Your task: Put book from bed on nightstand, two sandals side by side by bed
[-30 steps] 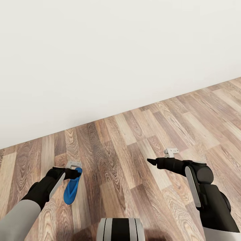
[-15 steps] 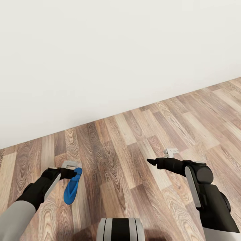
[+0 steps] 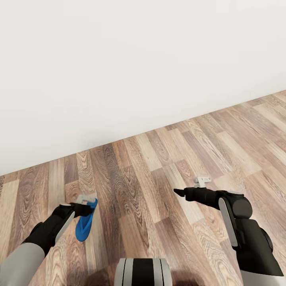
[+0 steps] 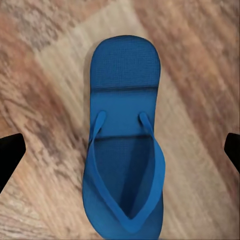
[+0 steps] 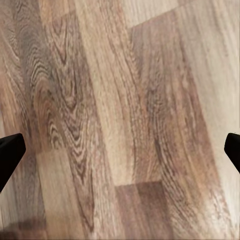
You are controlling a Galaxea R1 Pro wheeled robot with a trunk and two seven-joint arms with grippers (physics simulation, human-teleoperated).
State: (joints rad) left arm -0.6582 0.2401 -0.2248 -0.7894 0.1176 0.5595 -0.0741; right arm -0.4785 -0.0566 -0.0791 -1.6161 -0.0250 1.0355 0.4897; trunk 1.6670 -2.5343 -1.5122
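Observation:
One bright blue sandal (image 3: 84,228) lies flat on the wood-plank floor (image 3: 151,167) at the lower left of the head view. My left gripper (image 3: 82,205) hovers over its far end, open. In the left wrist view the sandal (image 4: 125,150) lies straps-up between the two widely spread fingertips (image 4: 10,155), untouched, with the left gripper (image 4: 120,155) centred above it. My right gripper (image 3: 178,192) hangs open over bare planks, and the right wrist view has the right gripper (image 5: 120,152) over nothing but floor. The second sandal, the book, the bed and the nightstand are out of view.
A plain white wall (image 3: 139,59) rises from the floor across the upper half of the head view, running diagonally from lower left to upper right. My own base (image 3: 143,272) sits at the bottom middle.
My left arm has drawn slightly back and down over the sandal. The right arm and the sandal have stayed put.

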